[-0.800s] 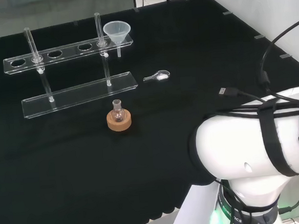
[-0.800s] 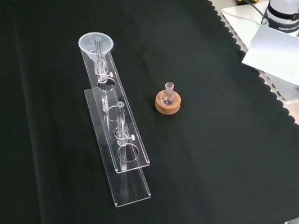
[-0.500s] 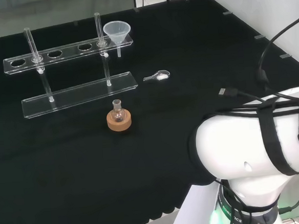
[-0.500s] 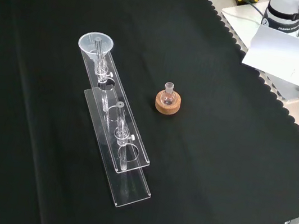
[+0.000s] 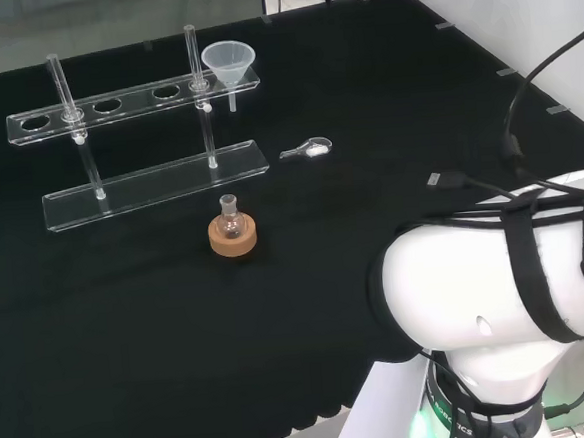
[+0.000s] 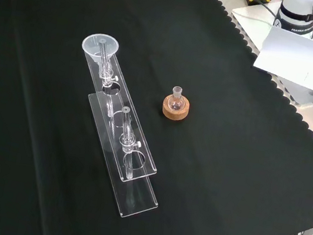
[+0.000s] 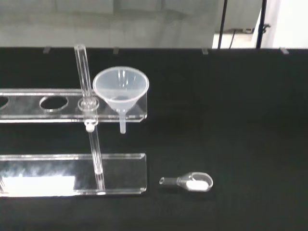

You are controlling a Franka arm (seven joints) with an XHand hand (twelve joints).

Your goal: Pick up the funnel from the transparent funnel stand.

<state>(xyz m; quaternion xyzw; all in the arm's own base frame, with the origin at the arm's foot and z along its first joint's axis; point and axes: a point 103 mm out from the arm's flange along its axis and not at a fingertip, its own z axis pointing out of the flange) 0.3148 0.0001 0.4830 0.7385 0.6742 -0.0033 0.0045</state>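
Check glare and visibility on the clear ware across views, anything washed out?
Wrist view: bright glare patch on the stand's base plate; funnel reads clearly against the black cloth. Head view: funnel is crisp, stand's upper shelf shows mainly by its edges. Front view: funnel pale but visible.

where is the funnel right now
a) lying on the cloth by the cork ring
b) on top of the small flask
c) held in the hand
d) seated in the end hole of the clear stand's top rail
d: the funnel sits in the end hole of the clear stand, its stem hanging below the rail.
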